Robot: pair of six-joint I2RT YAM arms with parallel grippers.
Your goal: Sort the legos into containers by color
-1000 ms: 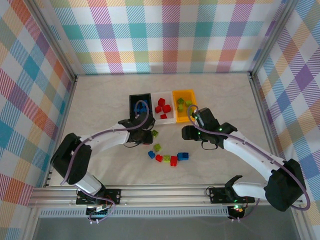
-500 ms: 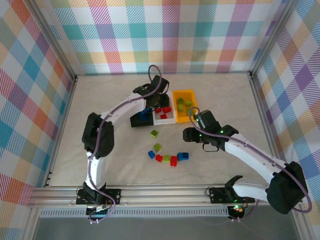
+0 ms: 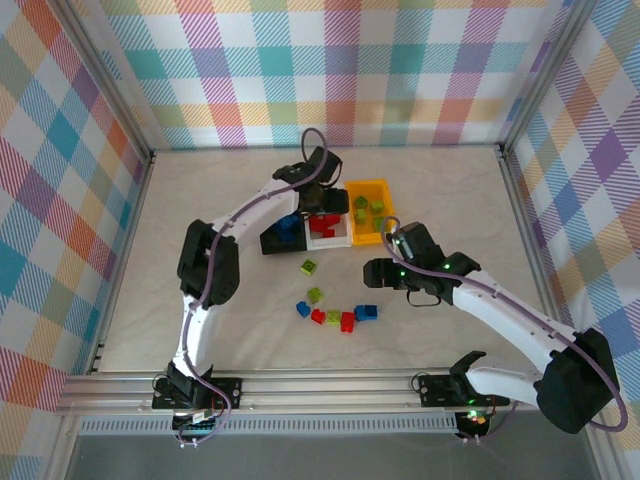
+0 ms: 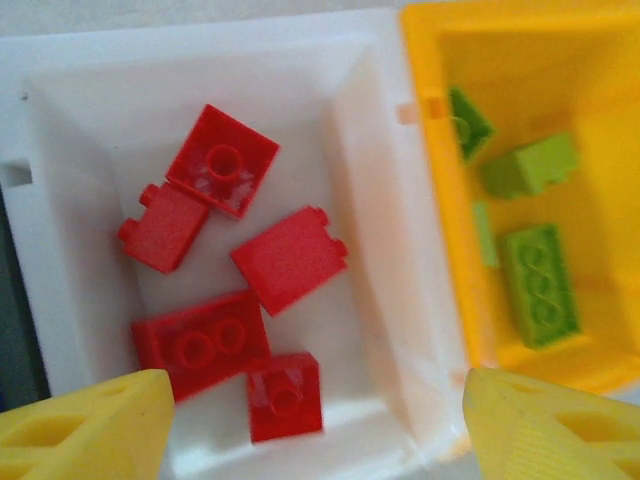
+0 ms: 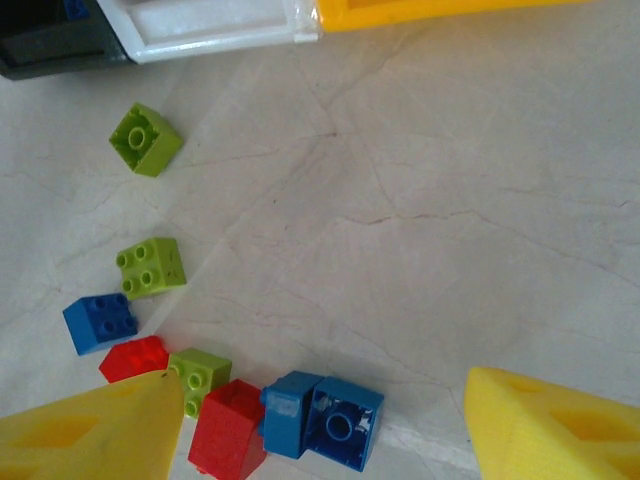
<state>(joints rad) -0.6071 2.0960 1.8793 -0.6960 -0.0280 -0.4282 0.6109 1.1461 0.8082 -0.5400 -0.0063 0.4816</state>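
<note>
Five red legos (image 4: 290, 258) in white bin (image 4: 372, 262)

Middle bin (image 4: 380, 300) with five bricks (image 4: 290, 258), right bin (image 4: 432, 200) touching it with others (image 4: 540, 285) — loose bricks (image 5: 150, 268) on table (image 5: 450, 200) before both.

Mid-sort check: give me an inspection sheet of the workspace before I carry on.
Surface: pale marbled table, flat.
Job's things: white bin holds five red bricks; orange-yellow bin holds lime green bricks; black bin shows a blue brick inside; loose bricks in green, red and blue lie on the table near the bins.
Clutter: nothing seen.
Grippers: left gripper open above the white bin, holding nothing; right gripper open above the loose bricks, holding nothing.
Cables: purple cable runs along each arm; no snag seen.
Surroundings: plaid walls; metal rail at the near edge.
</note>
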